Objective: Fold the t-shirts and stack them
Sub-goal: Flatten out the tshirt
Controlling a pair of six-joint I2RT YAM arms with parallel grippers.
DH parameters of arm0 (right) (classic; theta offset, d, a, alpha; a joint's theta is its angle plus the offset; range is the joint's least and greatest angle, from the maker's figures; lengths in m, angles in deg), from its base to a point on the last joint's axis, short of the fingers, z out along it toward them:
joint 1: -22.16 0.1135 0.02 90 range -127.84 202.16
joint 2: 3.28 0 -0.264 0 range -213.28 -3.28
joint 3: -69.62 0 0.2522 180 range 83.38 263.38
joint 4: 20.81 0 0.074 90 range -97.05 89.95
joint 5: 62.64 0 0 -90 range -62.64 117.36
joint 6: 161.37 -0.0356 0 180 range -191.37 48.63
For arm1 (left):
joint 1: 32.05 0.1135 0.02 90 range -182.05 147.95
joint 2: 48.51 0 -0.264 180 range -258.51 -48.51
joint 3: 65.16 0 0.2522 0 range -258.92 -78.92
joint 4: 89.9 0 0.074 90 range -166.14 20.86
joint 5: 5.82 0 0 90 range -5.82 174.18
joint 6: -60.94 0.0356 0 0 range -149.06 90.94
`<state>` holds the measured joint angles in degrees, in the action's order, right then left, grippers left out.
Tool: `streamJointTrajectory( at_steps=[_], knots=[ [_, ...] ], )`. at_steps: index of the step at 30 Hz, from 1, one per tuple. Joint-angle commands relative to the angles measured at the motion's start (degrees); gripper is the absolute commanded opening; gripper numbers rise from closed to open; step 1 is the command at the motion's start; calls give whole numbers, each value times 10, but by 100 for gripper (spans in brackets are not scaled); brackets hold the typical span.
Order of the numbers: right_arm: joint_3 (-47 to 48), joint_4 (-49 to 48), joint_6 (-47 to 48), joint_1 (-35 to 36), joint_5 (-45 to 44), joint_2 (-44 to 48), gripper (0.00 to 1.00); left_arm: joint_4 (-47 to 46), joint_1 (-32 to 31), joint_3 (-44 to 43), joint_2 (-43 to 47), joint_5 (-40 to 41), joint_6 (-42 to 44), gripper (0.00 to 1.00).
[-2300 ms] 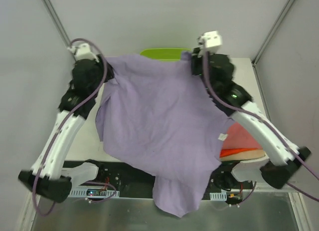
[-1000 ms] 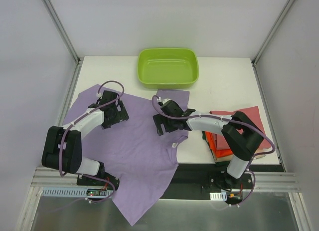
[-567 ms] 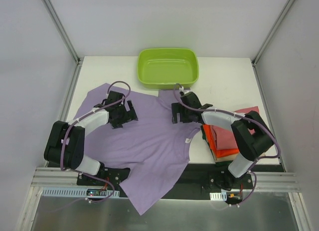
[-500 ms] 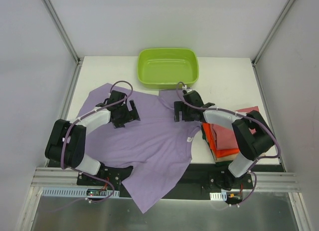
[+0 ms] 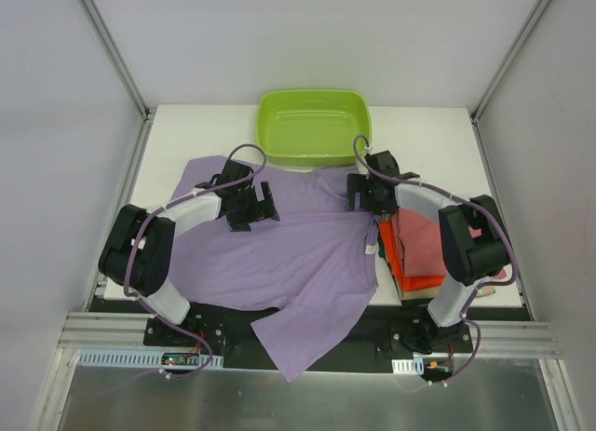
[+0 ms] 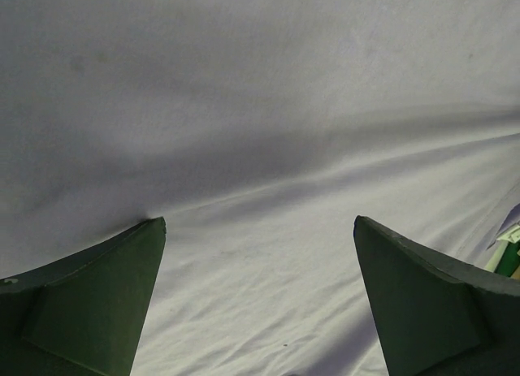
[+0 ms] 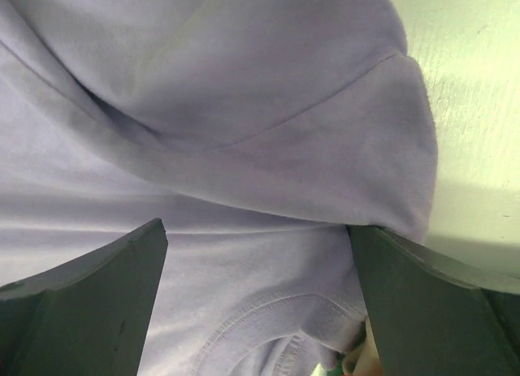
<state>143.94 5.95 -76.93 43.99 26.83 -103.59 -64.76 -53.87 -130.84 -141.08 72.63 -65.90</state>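
lilac t-shirt [image 5: 289, 254] under left hand [image 5: 264, 208], right hand [image 5: 355, 191]

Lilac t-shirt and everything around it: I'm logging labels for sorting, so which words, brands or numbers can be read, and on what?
No text can be read in any view.
Small white tag at the lilac t-shirt's edge: too small to read.
Lime-green tub and the folded t-shirts: no markings show.

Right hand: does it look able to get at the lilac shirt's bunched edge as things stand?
Probably yes. The right hand stands open right over the bunched edge of the lilac shirt, with nothing between them; the table shows just beside that edge.
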Motion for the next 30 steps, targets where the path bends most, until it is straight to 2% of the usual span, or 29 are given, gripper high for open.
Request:
streamJointTrajectory(
  at_steps=[1,6,10,20,30],
  knots=[
    [25,37,77,-8,19,10,96,12,-2,-12,13,34,20,99],
    [9,19,94,2,79,59,96,22,27,13,34,71,3,99],
    [2,19,100,38,77,78,96,25,52,38,53,93,5,99],
    [40,17,71,106,57,17,96,71,156,130,98,130,-28,99],
    [73,14,72,118,41,8,96,75,161,118,186,102,-3,99]
  ],
)
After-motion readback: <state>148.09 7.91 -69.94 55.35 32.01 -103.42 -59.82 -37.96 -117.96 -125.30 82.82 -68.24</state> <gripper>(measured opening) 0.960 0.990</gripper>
